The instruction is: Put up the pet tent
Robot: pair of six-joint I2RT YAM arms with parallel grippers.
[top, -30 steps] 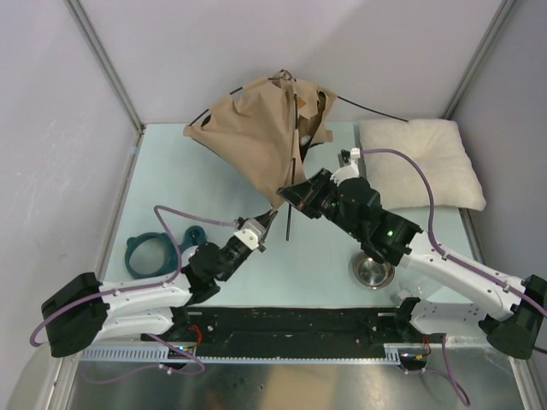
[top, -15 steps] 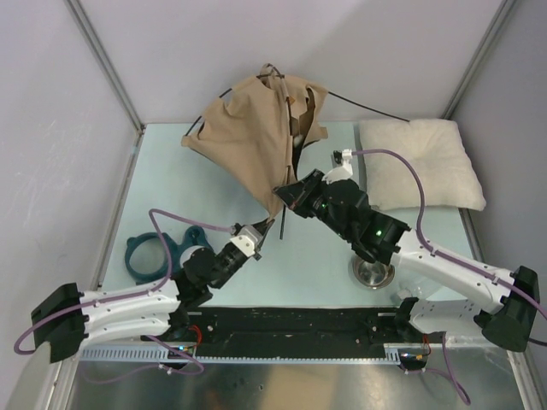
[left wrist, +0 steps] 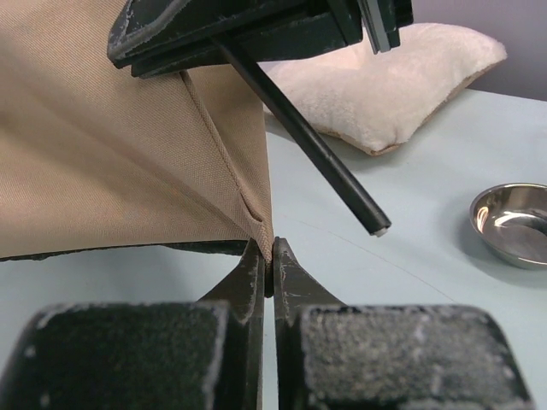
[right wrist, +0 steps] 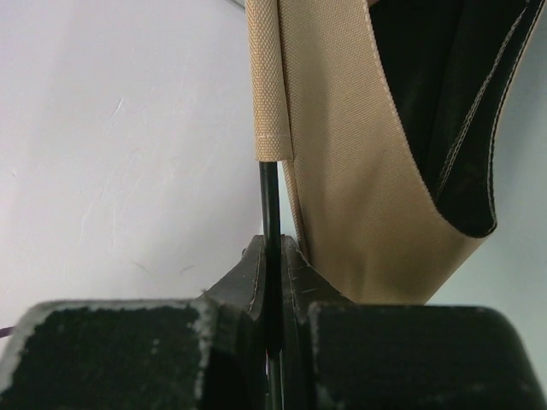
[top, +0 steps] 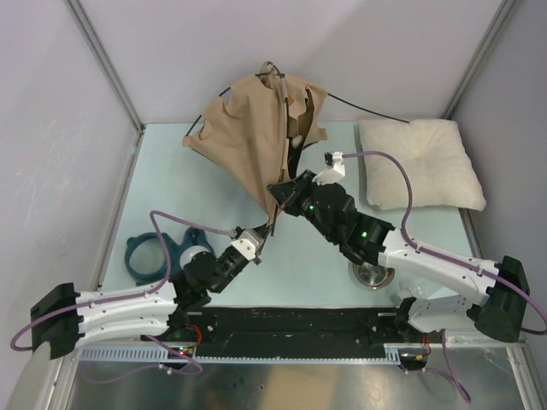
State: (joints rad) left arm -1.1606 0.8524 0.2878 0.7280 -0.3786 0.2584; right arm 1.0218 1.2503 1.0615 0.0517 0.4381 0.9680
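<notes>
Your left jaws pinch the pet tent's (left wrist: 102, 154) corner, right jaws clamp its black pole (left wrist: 299, 135); the pole just swung nearer that corner, so seating looks close

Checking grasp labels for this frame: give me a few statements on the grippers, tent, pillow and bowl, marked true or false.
1. The left gripper is shut on a fabric corner of the tent. True.
2. The right gripper is open and empty. False: it is shut on a black pole.
3. The pillow lies inside the tent. False: it lies on the table beside it.
4. A metal bowl sits on the table. True.
</notes>
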